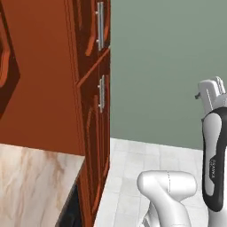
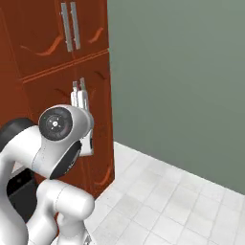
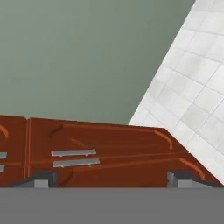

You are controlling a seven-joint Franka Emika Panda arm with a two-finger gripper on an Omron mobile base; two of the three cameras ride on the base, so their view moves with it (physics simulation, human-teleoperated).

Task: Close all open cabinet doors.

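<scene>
Cabinet doors (image 2: 88,119) stand tall at the end of the cupboard row, past the countertop's (image 1: 31,177) far edge, beside the green wall (image 2: 182,86). Long silver handles (image 2: 69,26) run straight up and down. The gripper (image 3: 113,178) fingers are spread wide, holding nothing. An open door should be pushed flat on its face, slowly.

Legible text: "FRANKA" on the robot arm
</scene>
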